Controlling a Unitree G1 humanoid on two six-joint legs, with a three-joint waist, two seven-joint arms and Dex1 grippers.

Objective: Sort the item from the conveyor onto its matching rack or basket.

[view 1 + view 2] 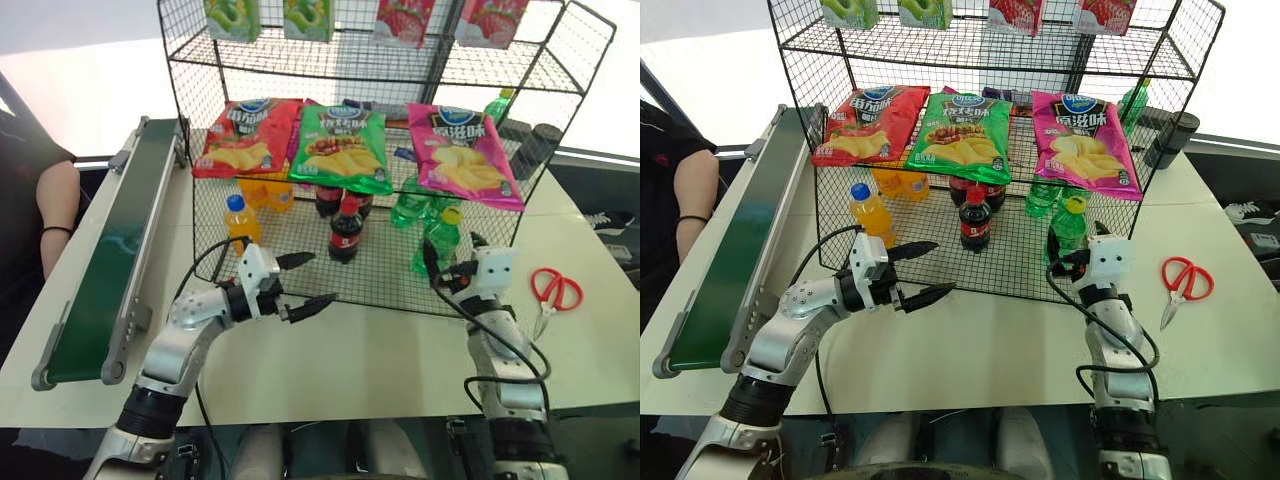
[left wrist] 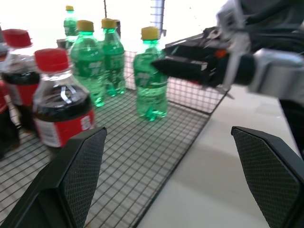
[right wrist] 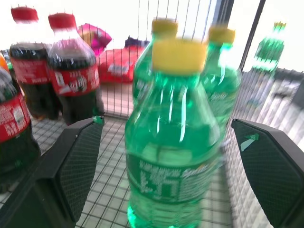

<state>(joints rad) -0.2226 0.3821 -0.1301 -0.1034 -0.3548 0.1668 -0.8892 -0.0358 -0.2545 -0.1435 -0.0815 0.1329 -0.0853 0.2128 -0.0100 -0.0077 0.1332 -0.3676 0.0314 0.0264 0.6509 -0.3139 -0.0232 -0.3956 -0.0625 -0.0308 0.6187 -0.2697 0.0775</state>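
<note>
Camera setup: head stereo pair plus one camera on each wrist.

Head pair looks forward and down from above the near table edge, taking in the wire rack point(image 1: 380, 150) ahead, the conveyor point(image 1: 110, 250) at left and the scissors point(image 1: 556, 291) at right; both eyes share almost the whole scene. Left wrist camera sits low at the basket's near edge, facing right across it, close to the cola bottles point(image 2: 59, 99). Right wrist camera faces far into the basket, very near the green bottle point(image 3: 173, 137). Both wrist views share that bottle and the colas.
</note>
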